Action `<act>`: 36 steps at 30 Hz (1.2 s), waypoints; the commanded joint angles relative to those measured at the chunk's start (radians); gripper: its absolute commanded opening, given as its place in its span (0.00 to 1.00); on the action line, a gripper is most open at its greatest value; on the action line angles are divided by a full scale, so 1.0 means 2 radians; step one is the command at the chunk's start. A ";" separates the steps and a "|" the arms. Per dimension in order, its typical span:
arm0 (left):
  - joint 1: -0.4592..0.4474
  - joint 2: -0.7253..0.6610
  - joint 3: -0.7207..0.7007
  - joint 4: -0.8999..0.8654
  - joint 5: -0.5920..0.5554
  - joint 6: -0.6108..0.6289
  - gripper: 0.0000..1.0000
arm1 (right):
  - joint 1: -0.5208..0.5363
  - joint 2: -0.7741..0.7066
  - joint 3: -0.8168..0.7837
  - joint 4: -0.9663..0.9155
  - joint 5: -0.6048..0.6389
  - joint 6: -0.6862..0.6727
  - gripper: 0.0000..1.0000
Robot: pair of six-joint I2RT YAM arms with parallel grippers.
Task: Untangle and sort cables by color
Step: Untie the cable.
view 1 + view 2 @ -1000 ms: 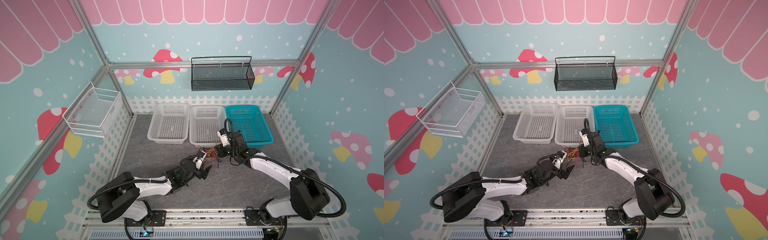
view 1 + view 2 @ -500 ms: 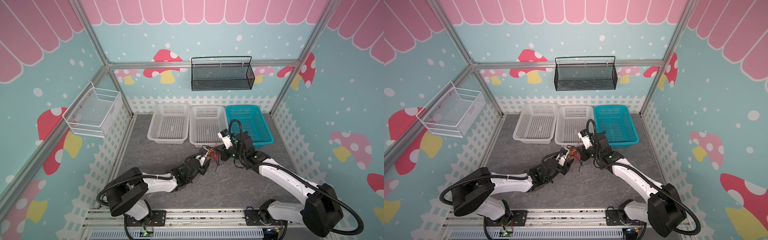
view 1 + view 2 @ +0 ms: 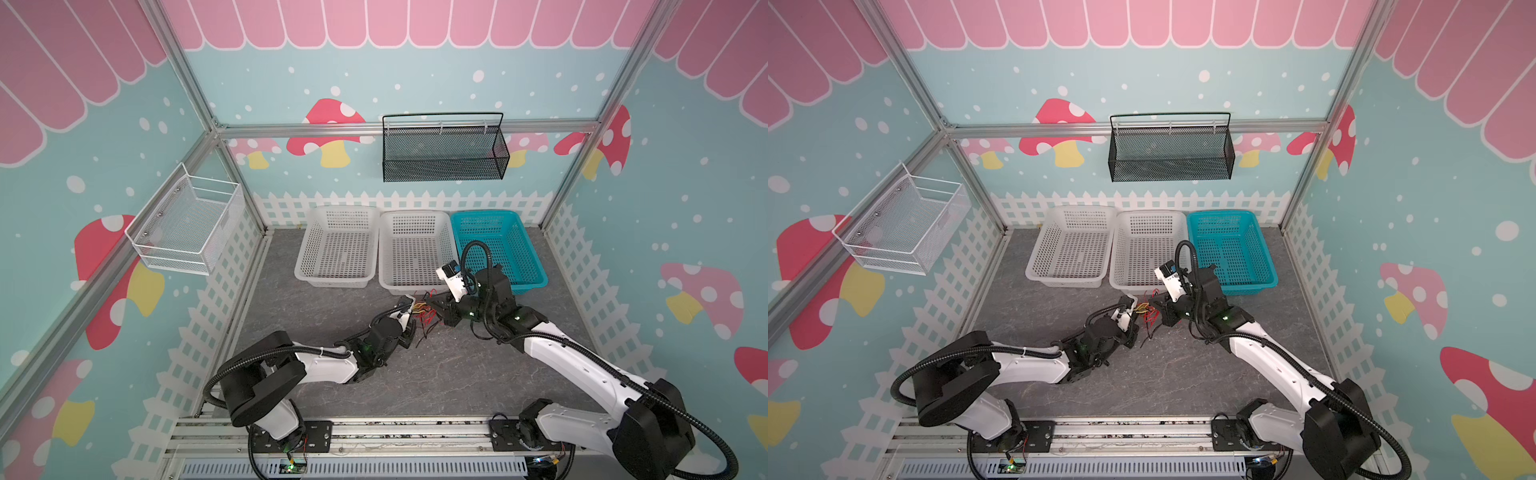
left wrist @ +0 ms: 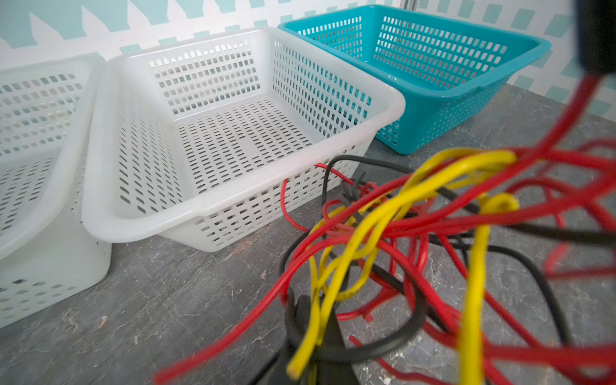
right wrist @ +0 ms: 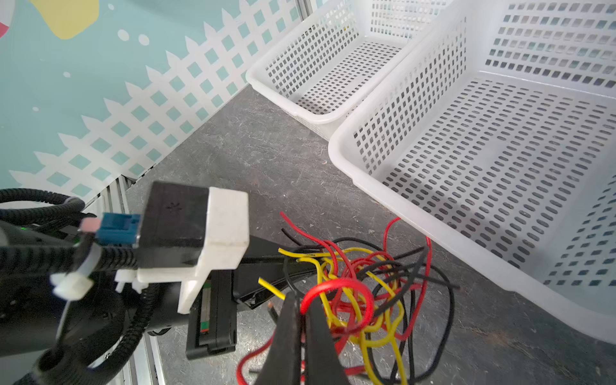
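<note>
Tangle of cables (image 3: 424, 316) sits on the bench (image 3: 316, 328), just near-side of the middle white basket (image 3: 411, 287). Part of it is raised and loose ends trail on the surface. Red, yellow and black are all knotted together, and none has been sorted yet.

Left pincer (image 4: 311, 333): closed narrow. It appears to pinch a yellow strand (image 4: 366, 230), with a black loop lying round the fingers.
Right pincer (image 5: 302, 301): closed narrow on a red loop (image 5: 336, 289) at the top of the knot.

Key relation: the knot lies directly between the two pincers. The left one is at its left-near side and the right one at its right-far side, so each arm is equally close. The tangle has no clear long axis, and the strands run mostly along the line joining the pincers.

Judgement: the step in hand is drawing yellow away from red.

Room:
- Open bench lies to the left and near for the left arm.
- The right arm has open bench to the right and near.
- The white basket's near wall stands close behind the knot, and one red end touches it.
- The teal basket (image 3: 484, 213) lies beyond the right wrist.
- The left white basket (image 3: 332, 283) stands well apart.

Risk: the whole knot may travel with one pincer, or a thin strand may slip.
</note>
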 commanded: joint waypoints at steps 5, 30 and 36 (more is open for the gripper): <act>-0.002 -0.014 -0.027 0.010 -0.046 -0.002 0.00 | 0.003 -0.022 0.009 -0.023 0.066 -0.005 0.00; 0.047 -0.121 -0.105 -0.093 -0.136 -0.062 0.00 | -0.009 -0.023 0.009 -0.130 0.314 0.010 0.00; 0.067 -0.175 -0.114 -0.122 -0.130 -0.069 0.00 | -0.014 -0.009 -0.006 -0.130 0.328 0.011 0.00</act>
